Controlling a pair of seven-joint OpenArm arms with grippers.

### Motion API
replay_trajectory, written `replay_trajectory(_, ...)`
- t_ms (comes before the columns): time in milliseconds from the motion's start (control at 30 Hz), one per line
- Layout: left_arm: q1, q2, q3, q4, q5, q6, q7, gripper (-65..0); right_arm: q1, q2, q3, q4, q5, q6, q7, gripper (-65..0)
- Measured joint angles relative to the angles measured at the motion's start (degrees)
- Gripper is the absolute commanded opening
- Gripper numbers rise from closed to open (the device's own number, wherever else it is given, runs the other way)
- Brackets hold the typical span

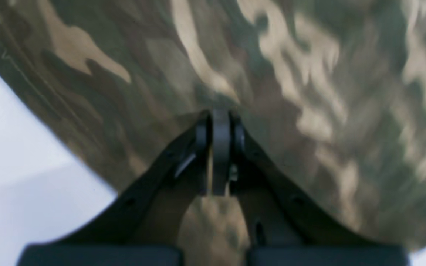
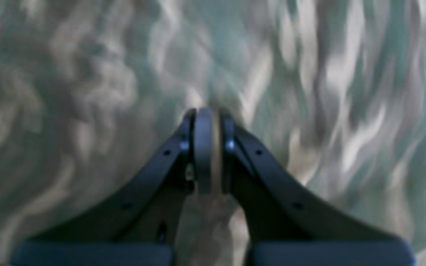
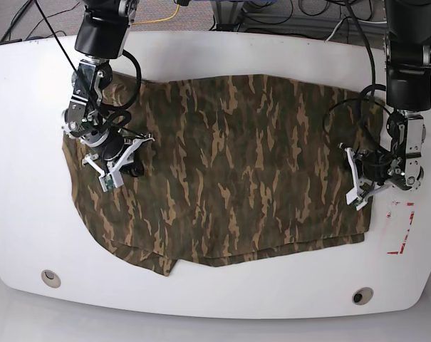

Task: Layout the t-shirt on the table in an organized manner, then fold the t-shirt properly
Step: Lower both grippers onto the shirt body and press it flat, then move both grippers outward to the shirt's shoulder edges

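In the base view, the white bench (image 3: 215, 296) carries the t-shirt (image 3: 229, 178), a camouflage cloth spread across the middle of the frame from left of centre to right of centre, with its lower edge uneven and a small fold at lower centre. At the left of the frame, the right tool (image 3: 133, 169) hovers above the cloth near its left edge; the right wrist view shows its jaws clenched with nothing pinched between them, and camouflage fabric fills that whole frame. Two round holes (image 3: 50, 277) sit in the bench near the lower left and lower right corners. At the right of the frame, the left tool (image 3: 348, 171) hovers at the right edge of the cloth; the left wrist view shows its jaws pressed together above the fabric, with bare bench visible at that frame's lower left. A red outline mark (image 3: 402, 229) lies on the bench just right of the cloth's lower right corner.
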Motion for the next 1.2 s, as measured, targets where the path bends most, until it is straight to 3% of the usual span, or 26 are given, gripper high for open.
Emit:
replay_trajectory(100,1.2,0.1,-2.8,5.0,0.1,-0.4,3.1,-64.6,0.4,0.4,0.2,5.0,0.3,-0.5,-1.9,-60.2)
replay_trajectory(167,1.5,0.2,-4.9,8.7,0.1,-0.3,6.2,-64.6,0.4,0.7,0.4,9.1,-0.1,-0.7,-4.9,-55.8)
replay_trajectory(400,2.0,0.0,-8.6,21.7,-0.1,-0.3,12.9,-64.6,-1.0,0.6,1.2,21.9,0.6,-1.0,-13.6,-24.1)
replay_trajectory(567,5.8,0.2,-11.1,31.0,-0.3,-0.3,16.2,-64.6,-5.6,-1.2,6.1,30.4,0.8,-1.0,-17.0,-9.5)
replay_trajectory(933,14.7,0.8,-18.3,44.0,-0.7,-2.1,16.6,-64.9,-16.0,-7.1,18.1,33.7,0.7,0.1,-18.0,-8.6)
replay_trajectory(1200,17.4,6.5,-32.4,44.2,-0.2,-2.0,16.7,-64.7,-20.1,-10.5,23.2,33.6,0.9,1.9,-18.1,-8.7)
